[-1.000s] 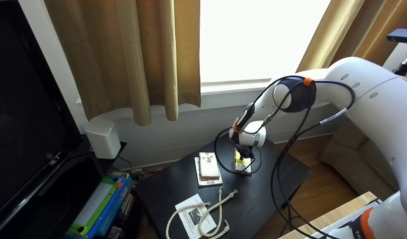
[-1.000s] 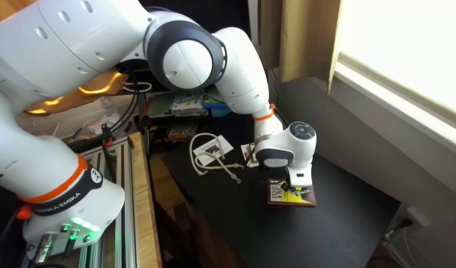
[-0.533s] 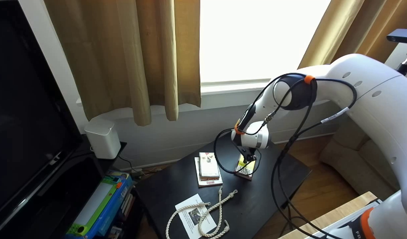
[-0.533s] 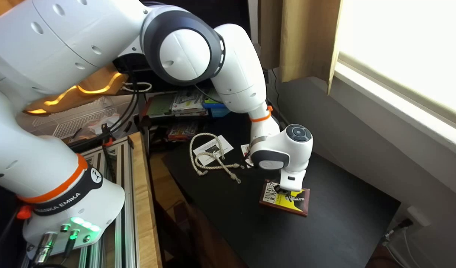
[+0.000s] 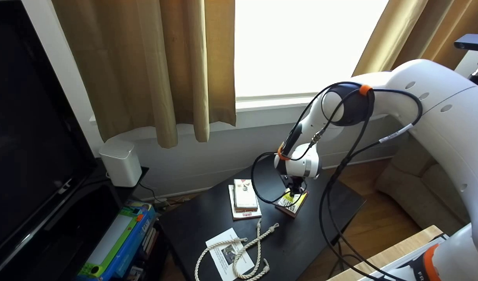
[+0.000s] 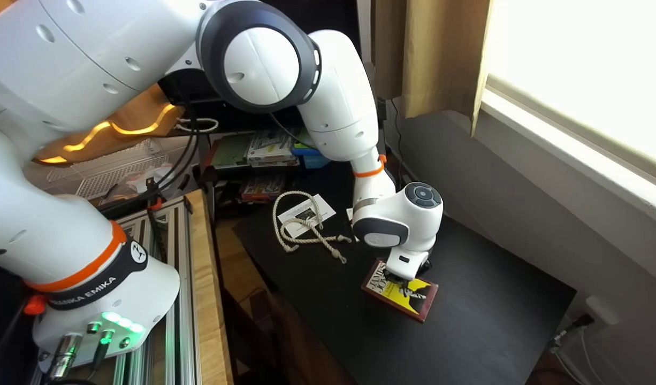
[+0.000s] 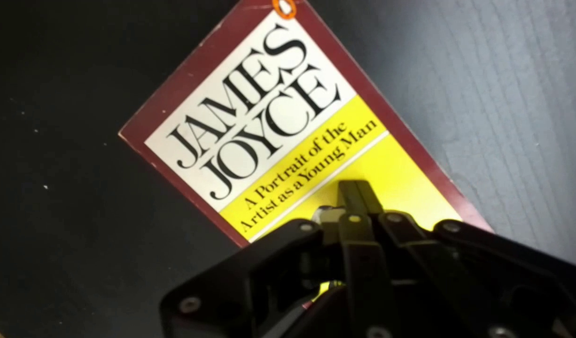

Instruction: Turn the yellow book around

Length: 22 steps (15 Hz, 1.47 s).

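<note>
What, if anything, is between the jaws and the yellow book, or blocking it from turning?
Nothing visible. In the wrist view, the shut jaws are over the yellow book with nothing between. A black cable crosses it in an exterior view, probably hanging in front; the stacked books lie apart, seemingly leaving room to turn.

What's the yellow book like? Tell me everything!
The book looks like a paperback. Its dark red border frames a white part reading JAMES JOYCE in black, then a yellow part reading A Portrait of the Artist as a Young Man, with a dark picture. An orange oval sits near one corner. The book lies closed and flat, front up, on the black table. The shut gripper covers some yellow and seems to touch it.
</note>
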### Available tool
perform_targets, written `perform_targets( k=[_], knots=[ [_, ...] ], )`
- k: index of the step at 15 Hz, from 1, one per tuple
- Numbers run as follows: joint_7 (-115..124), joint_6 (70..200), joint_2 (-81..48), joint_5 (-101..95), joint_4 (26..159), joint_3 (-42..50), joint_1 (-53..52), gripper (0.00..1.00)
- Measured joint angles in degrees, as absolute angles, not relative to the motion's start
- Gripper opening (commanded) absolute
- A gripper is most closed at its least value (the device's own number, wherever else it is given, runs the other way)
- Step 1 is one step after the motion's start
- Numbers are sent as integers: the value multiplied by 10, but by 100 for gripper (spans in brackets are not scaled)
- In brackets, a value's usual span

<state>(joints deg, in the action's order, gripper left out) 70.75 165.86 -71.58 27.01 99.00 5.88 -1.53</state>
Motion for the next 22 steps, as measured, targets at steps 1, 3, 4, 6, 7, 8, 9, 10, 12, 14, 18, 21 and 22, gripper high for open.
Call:
perform_targets(
  k=[1, 3, 4, 6, 7, 8, 9, 10, 12, 14, 18, 21, 22],
  knots=[
    [717, 1661, -714, 270, 996, 59, -15, 0],
    [717, 1688, -711, 270, 1009, 48, -7, 0],
    [707, 1711, -710, 270, 1018, 40, -1, 0],
    [680, 1757, -709, 269, 1034, 25, 8, 0],
    [667, 1774, -708, 268, 1041, 20, 10, 0],
    [653, 1788, -707, 268, 1047, 15, 13, 0],
    [639, 1798, -704, 268, 1053, 11, 13, 0],
    [625, 1807, -700, 267, 1059, 9, 14, 0],
    [593, 1811, -687, 265, 1071, 5, 17, 0],
    [556, 1804, -669, 261, 1084, 1, 24, 0],
    [481, 1696, -631, 247, 1101, -1, 37, 0],
    [454, 1582, -614, 230, 1099, 18, 33, 0],
    [450, 1546, -612, 218, 1096, 30, 27, 0]
  ],
)
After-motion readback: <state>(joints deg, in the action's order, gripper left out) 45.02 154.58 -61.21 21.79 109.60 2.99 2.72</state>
